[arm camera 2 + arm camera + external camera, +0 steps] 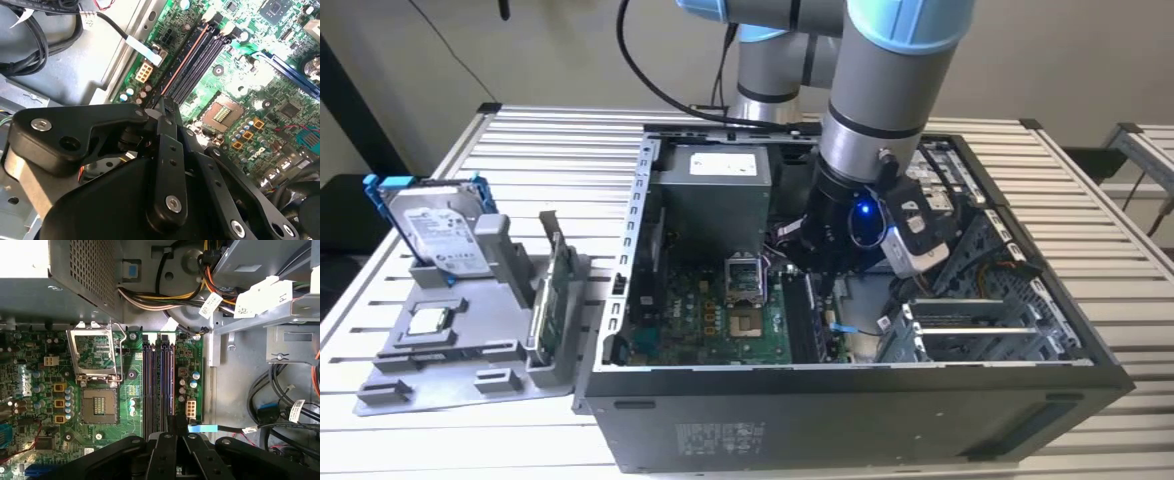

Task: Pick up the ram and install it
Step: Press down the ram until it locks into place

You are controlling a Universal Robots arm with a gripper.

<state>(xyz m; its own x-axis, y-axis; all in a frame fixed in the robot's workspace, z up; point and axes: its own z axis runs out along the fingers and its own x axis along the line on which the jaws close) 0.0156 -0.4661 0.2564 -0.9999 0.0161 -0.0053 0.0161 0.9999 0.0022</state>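
The ram point(187, 57) is a long dark strip with an orange-brown edge. It stands in the outermost memory slot of the green motherboard point(707, 320), the slot nearest the board's edge. In the first wrist view the ram point(173, 380) runs straight to the fingertips. My gripper point(834, 265) is lowered inside the open computer case point(854, 400). In both wrist views the black fingers point(167, 115) are drawn together at the ram's near end, so the gripper point(176, 422) looks shut on it. The pale label is hidden.
An open processor socket point(97, 405) lies beside the memory slots. The power supply box point(707, 190) and cable bundles point(280, 400) crowd the case. At the exterior view's left, a grey tray point(454, 370) holds a blue-framed hard drive point(440, 230) and an upright green board point(560, 290).
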